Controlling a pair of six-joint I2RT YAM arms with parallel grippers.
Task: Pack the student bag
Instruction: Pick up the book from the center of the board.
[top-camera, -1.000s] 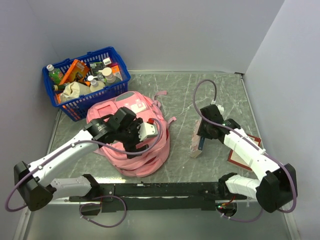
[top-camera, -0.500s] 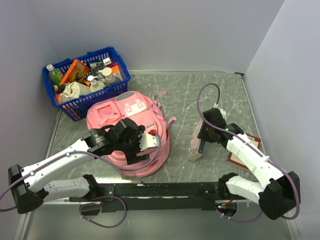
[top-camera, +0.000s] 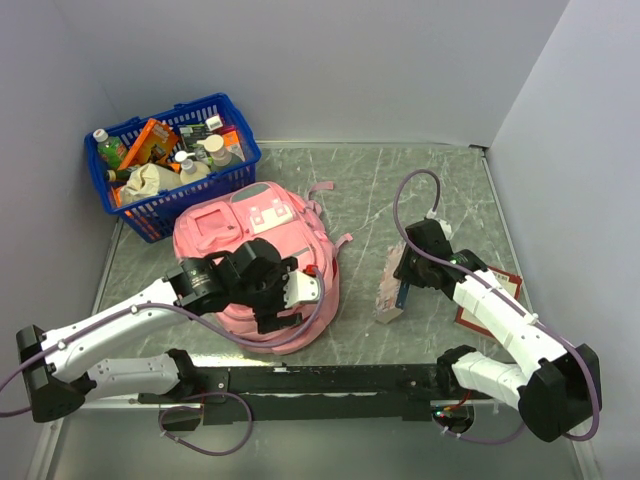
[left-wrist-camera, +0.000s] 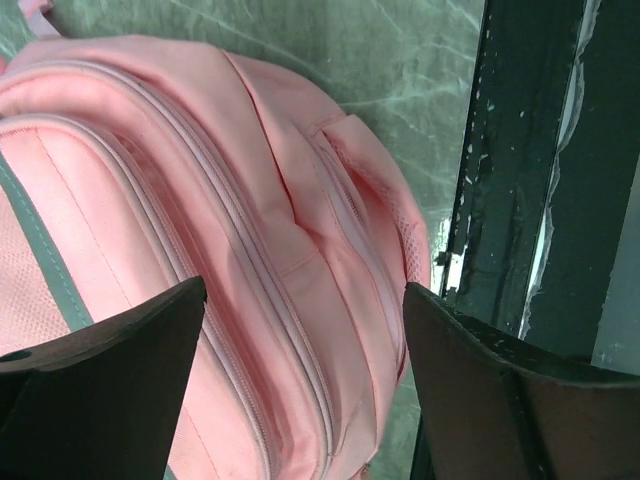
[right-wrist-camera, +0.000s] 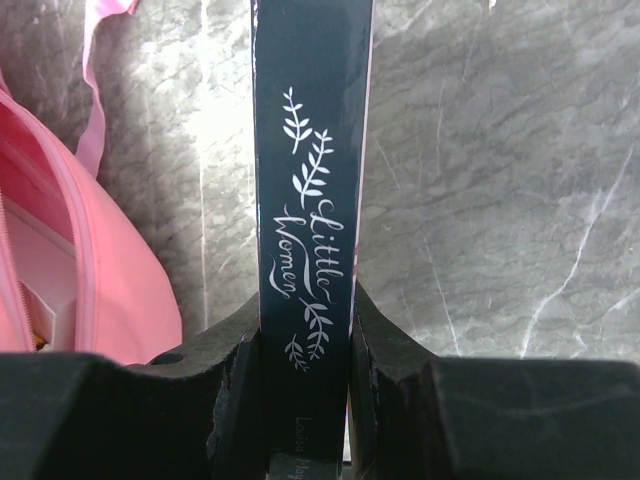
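Pink student bag (left-wrist-camera: 250, 190) under wide-open left pincer (left-wrist-camera: 300, 298); right pincer (right-wrist-camera: 305, 312) tight around dark book (right-wrist-camera: 311, 140).

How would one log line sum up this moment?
left gripper: open above student bag | right gripper: shut on book

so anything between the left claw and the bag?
Nothing visible. The left claw hangs open right over the bag, at its near end; the wrist view shows only pink fabric between the jaws. The book is off to the right, gripped in the right claw.
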